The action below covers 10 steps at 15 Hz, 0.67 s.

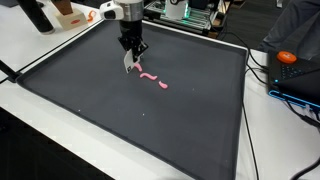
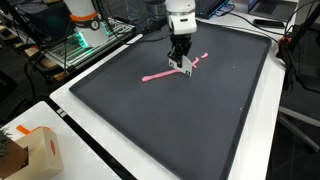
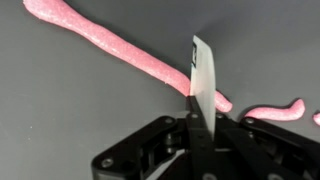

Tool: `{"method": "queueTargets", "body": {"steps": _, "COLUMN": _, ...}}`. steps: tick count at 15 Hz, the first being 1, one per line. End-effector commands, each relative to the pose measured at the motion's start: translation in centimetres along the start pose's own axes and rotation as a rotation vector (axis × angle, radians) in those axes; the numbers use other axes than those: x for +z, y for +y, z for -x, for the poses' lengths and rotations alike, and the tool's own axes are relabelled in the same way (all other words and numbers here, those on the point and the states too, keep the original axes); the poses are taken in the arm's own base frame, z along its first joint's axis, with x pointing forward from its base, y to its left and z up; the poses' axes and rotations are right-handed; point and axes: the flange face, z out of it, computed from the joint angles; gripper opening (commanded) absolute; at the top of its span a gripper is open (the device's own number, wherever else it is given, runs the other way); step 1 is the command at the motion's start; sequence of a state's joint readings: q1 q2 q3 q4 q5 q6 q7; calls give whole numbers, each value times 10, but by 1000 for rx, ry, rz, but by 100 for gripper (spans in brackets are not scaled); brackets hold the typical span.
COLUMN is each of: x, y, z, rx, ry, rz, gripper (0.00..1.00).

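"Judging by the wrist view, what is held by the gripper (image 3: 196,128)?"

"A thin pale blade (image 3: 203,80) is clamped between the jaws, which are clenched tight on it. It is extended from the fingertips toward twelve o'clock in that view."

"And where is the pink strand (image 3: 105,40) found?"

"It is laid on the dark mat (image 1: 200,130), run from eleven o'clock down toward three o'clock in the wrist view, and it is crossed by the blade near its thinner end. A short curled piece (image 3: 275,108) is seen apart from it, at three o'clock of the blade. In both exterior views the strand is seen well inside the mat."

"Which step is taken to be in hand?"

"A cut through the strand, most likely. The edge is judged to be pressed on or into it, though whether the mat is reached cannot be told."

"What would be called for by a next move?"

"A firm grip and an upright blade would be needed, with pressure applied straight down until the strand is parted. Sideways drag should be avoided, since the soft material could be smeared or carried along."
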State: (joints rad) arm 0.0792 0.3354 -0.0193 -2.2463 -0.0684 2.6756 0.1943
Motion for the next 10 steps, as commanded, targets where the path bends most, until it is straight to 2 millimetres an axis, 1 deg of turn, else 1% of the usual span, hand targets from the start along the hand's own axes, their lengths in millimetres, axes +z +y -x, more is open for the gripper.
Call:
{"method": "queueTargets", "body": {"steps": 1, "x": 16, "y": -8, "z": -18, "rx": 2, "ry": -10, "rz": 33, "gripper": 1}}
{"method": "queueTargets", "body": {"steps": 2, "x": 17, "y": -8, "z": -20, "rx": 5, "ry": -19, "rz": 36, "gripper": 1}}
{"method": "queueTargets", "body": {"steps": 5, "x": 21, "y": 1, "z": -19, "rx": 24, "ry": -85, "rz": 41, "gripper": 1}}
{"method": "queueTargets", "body": {"steps": 6, "x": 23, "y": 7, "z": -16, "rx": 29, "ry": -111, "rz": 42, "gripper": 1}}
{"method": "queueTargets", "body": {"steps": 10, "x": 31, "y": 17, "z": -5, "rx": 43, "ry": -152, "rz": 12, "gripper": 1}}
